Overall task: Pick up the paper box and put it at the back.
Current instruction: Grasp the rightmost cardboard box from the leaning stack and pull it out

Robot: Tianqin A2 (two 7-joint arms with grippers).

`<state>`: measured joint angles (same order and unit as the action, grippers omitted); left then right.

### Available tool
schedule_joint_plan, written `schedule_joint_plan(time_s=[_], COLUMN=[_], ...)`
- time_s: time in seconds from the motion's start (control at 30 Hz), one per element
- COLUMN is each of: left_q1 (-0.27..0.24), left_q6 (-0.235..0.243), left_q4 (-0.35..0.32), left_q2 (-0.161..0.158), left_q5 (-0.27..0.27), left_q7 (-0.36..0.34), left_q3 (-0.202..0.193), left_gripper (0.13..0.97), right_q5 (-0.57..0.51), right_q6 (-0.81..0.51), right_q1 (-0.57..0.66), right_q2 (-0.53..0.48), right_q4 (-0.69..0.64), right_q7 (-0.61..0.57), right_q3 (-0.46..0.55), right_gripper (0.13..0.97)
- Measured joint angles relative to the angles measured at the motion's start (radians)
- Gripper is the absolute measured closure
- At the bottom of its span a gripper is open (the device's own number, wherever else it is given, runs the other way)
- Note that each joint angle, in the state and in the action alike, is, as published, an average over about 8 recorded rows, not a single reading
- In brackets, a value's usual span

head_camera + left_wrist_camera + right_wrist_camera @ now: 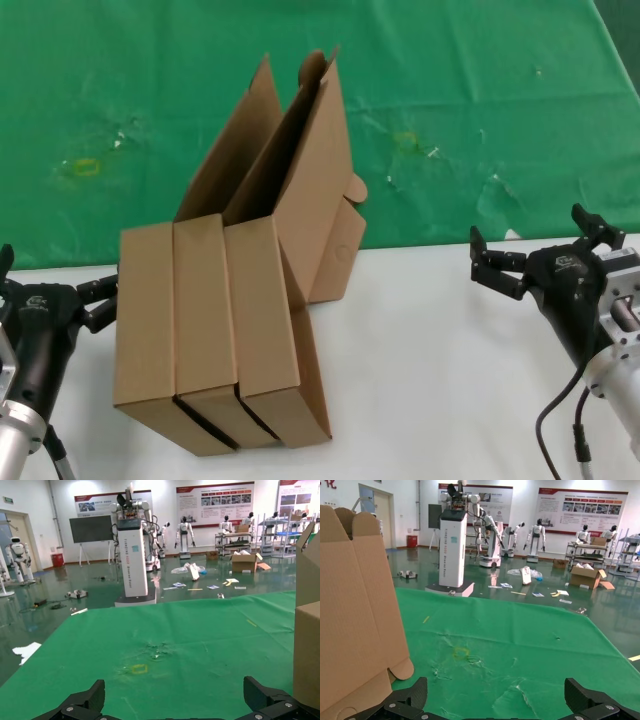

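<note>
Three alike brown paper boxes stand side by side on the white tabletop: left (145,320), middle (205,310), right (262,300). Their open lids (315,180) lean up and back over the green cloth (480,90), which is the back. My left gripper (55,282) hangs open and empty just left of the boxes, a box's side (306,650) showing at the edge of its wrist view. My right gripper (545,248) is open and empty, well to the right of the boxes. A raised lid with a rounded flap (355,620) fills one side of the right wrist view.
The white tabletop (430,380) lies bare between the boxes and my right arm. The wrinkled green cloth (510,645) carries yellowish stains (138,669). A black cable (555,420) hangs by the right arm. Beyond the cloth is a hall with other robots.
</note>
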<state>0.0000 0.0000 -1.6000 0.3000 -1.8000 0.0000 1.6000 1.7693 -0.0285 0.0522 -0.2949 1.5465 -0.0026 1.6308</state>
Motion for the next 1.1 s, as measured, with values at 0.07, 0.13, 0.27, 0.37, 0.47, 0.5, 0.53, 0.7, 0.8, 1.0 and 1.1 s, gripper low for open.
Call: schedule_joint_plan(time_s=[0.07, 0.13, 0.27, 0.37, 0.47, 0.5, 0.53, 0.7, 0.8, 1.0, 1.1], left_q1=[0.0, -0.001, -0.005, -0.01, -0.018, -0.021, -0.024, -0.038, -0.045, -0.055, -0.057], left_q6=[-0.001, -0.006, -0.029, -0.035, -0.006, 0.011, 0.03, 0.126, 0.16, 0.181, 0.179], left_q4=[0.0, 0.0, 0.002, 0.002, 0.0, -0.001, -0.001, -0.003, 0.0, 0.019, 0.029], left_q2=[0.0, -0.001, 0.002, 0.005, 0.003, 0.001, -0.003, -0.026, -0.04, -0.065, -0.075], left_q5=[0.001, 0.001, -0.002, 0.001, 0.01, 0.014, 0.016, 0.015, 0.008, -0.023, -0.042], left_q7=[0.001, 0.002, 0.006, 0.015, 0.042, 0.055, 0.071, 0.156, 0.191, 0.198, 0.185], left_q3=[-0.001, -0.003, -0.007, -0.009, -0.012, -0.014, -0.016, -0.031, -0.042, -0.078, -0.1], left_gripper=[0.132, 0.132, 0.132, 0.132, 0.132, 0.132, 0.132, 0.132, 0.132, 0.132, 0.132], right_q5=[0.0, 0.0, 0.0, 0.0, 0.0, 0.0, 0.0, 0.0, 0.0, 0.0, 0.0], right_q6=[0.0, 0.0, 0.0, 0.0, 0.0, 0.0, 0.0, 0.0, 0.0, 0.0, 0.0], right_q1=[0.0, 0.0, 0.0, 0.0, 0.0, 0.0, 0.0, 0.0, 0.0, 0.0, 0.0], right_q2=[0.0, 0.0, 0.0, 0.0, 0.0, 0.0, 0.0, 0.0, 0.0, 0.0, 0.0], right_q4=[0.0, 0.0, 0.0, 0.0, 0.0, 0.0, 0.0, 0.0, 0.0, 0.0, 0.0], right_q7=[0.0, 0.0, 0.0, 0.0, 0.0, 0.0, 0.0, 0.0, 0.0, 0.0, 0.0], right_q3=[0.0, 0.0, 0.0, 0.0, 0.0, 0.0, 0.0, 0.0, 0.0, 0.0, 0.0], right_gripper=[0.129, 0.129, 0.129, 0.129, 0.129, 0.129, 0.129, 0.129, 0.129, 0.129, 0.129])
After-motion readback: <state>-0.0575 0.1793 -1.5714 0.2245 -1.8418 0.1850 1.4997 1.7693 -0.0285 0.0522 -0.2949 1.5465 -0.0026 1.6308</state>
